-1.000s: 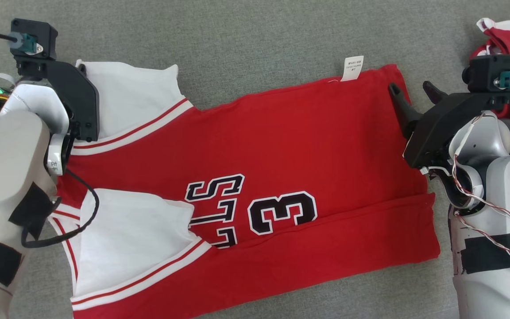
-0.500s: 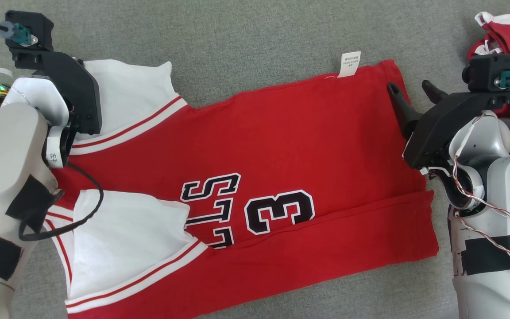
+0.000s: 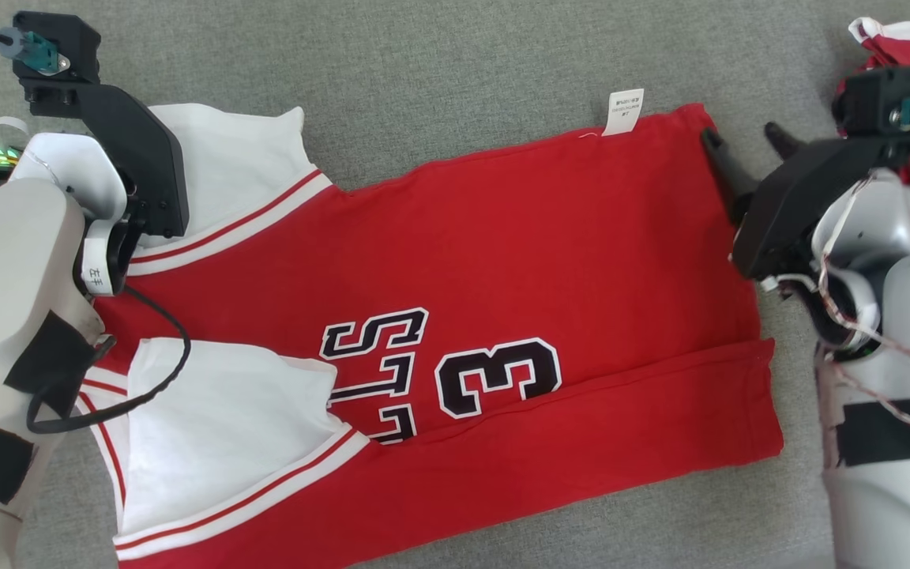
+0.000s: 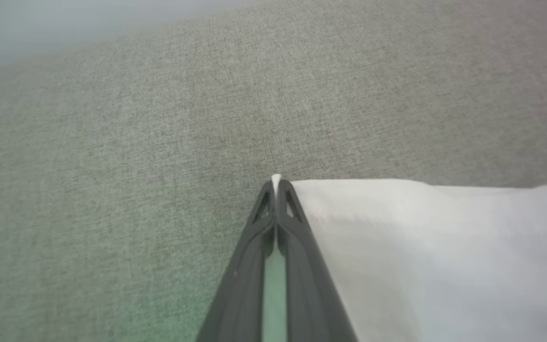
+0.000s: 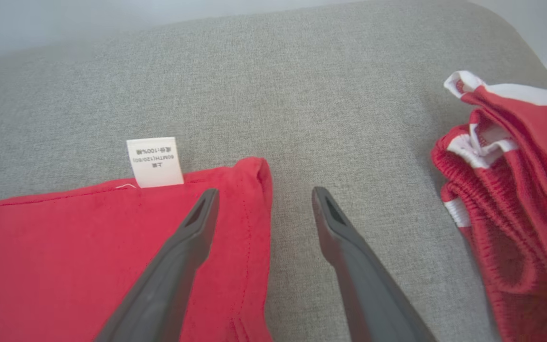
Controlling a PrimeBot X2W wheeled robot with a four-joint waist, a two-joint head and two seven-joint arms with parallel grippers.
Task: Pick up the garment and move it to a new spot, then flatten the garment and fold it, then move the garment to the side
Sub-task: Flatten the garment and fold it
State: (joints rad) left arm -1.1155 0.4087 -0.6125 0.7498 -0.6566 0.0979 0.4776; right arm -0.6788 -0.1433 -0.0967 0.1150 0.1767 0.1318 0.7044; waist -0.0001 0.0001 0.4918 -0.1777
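The garment is a red jersey with white sleeves and black lettering, lying partly folded on the grey fabric surface. In the left wrist view my left gripper is shut on the corner of a white sleeve, a sliver of cloth pinched between its tips. Its black body covers that sleeve in the head view. My right gripper stands open at the hem's far corner. One of its fingers is over the red cloth and the other over bare surface, near the white care label.
A second red and white bundle of clothing lies at the far right, close beside my right wrist, and shows crumpled in the right wrist view. The surface curves off at its far right end.
My left gripper has closed on the white sleeve corner. The right gripper has shifted a little farther up along the hem, still open. The garment lies as before.
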